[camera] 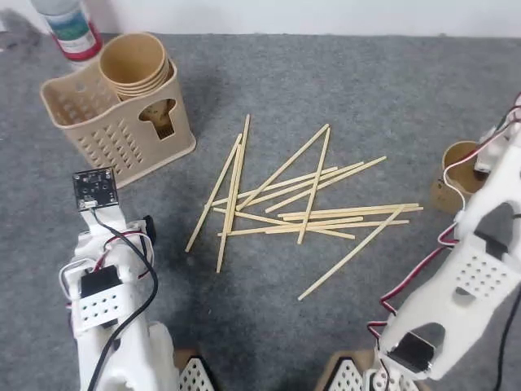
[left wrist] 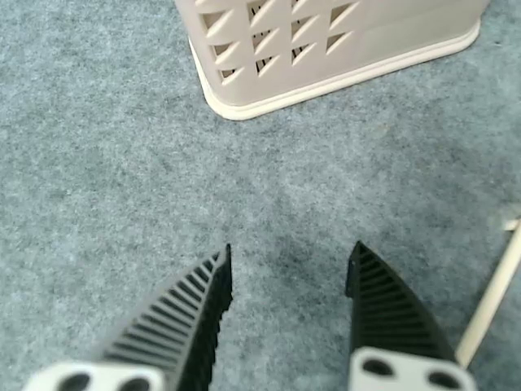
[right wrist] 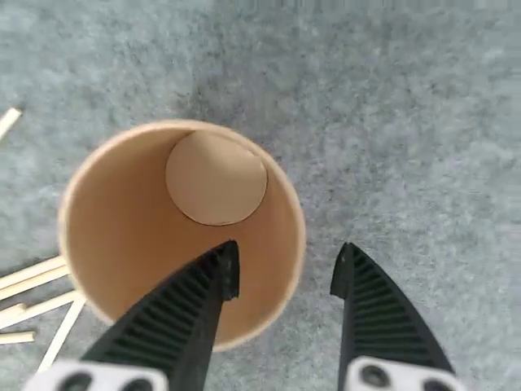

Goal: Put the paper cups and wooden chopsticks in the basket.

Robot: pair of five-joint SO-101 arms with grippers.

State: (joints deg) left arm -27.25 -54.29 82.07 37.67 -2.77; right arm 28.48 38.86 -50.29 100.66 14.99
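A brown paper cup stands upright on the grey carpet; in the high view this cup is at the far right. My right gripper is open and straddles its rim, one finger inside and one outside. Several wooden chopsticks lie scattered across the middle of the carpet. The beige basket stands at the back left with a stack of paper cups in it. My left gripper is open over bare carpet just in front of the basket, with nothing between its fingers.
A bottle stands behind the basket at the back left edge. One chopstick tip lies beside my left gripper. Chopstick ends lie close to the single cup. The right arm leans over the right side.
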